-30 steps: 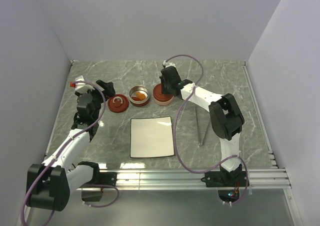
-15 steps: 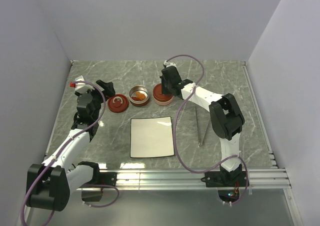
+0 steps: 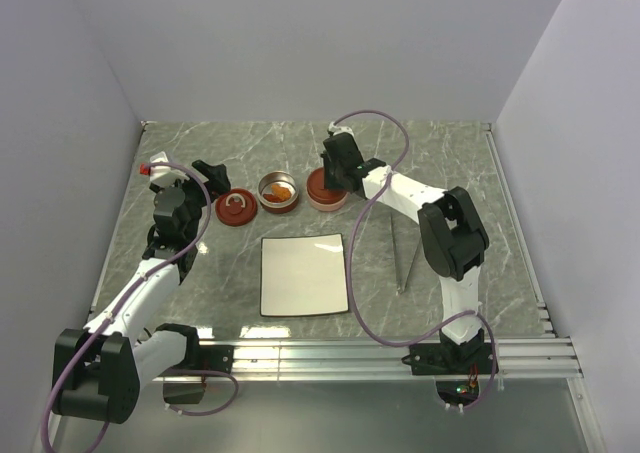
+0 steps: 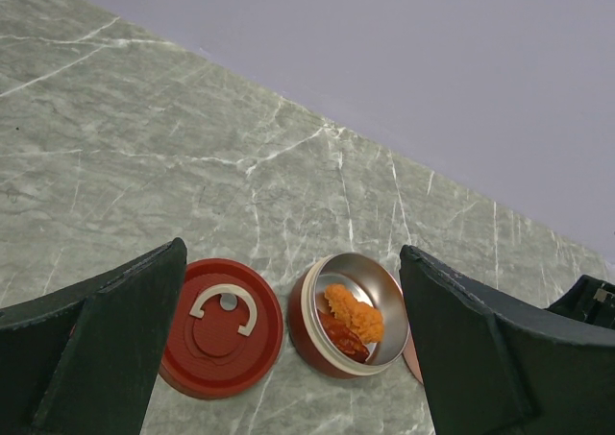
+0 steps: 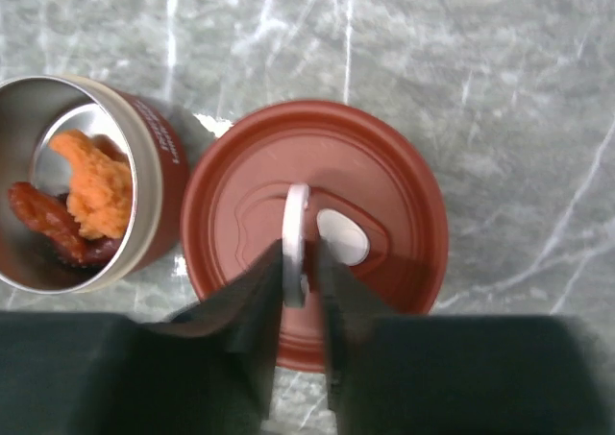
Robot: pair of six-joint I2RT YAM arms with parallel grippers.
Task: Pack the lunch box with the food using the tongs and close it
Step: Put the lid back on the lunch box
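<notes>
Underneath, a grey-green marbled counter [image 3: 450,163], white-veined and matt, boxed in by plain pale lilac walls [image 3: 300,43], with a ribbed metal rail [image 3: 400,355] along the near edge. At the middle, a flat white square plate [image 3: 303,273], dark at the rim. Beyond it, in a row: a loose round red lid [image 4: 221,327] with a curved white handle, lying flat; just beside, a round tin [image 4: 306,305], red outside, bright steel inside, holding the food [image 4: 351,315], a rough orange chunk over glossy dark red pieces; then a second red lid [image 5: 317,185], with raised detail and a silver spot on top, just beside the tin. Right of the plate, well apart from the tin, the tongs [image 3: 404,258]: thin grey metal, flat on the counter. Left fingers [image 4: 106,358] spread wide, holding nothing, framing the loose lid and tin in the wrist view. Right fingers [image 5: 252,310] close together astride the second lid's upright white handle [image 5: 295,233]; gripping or slack, impossible to tell.
</notes>
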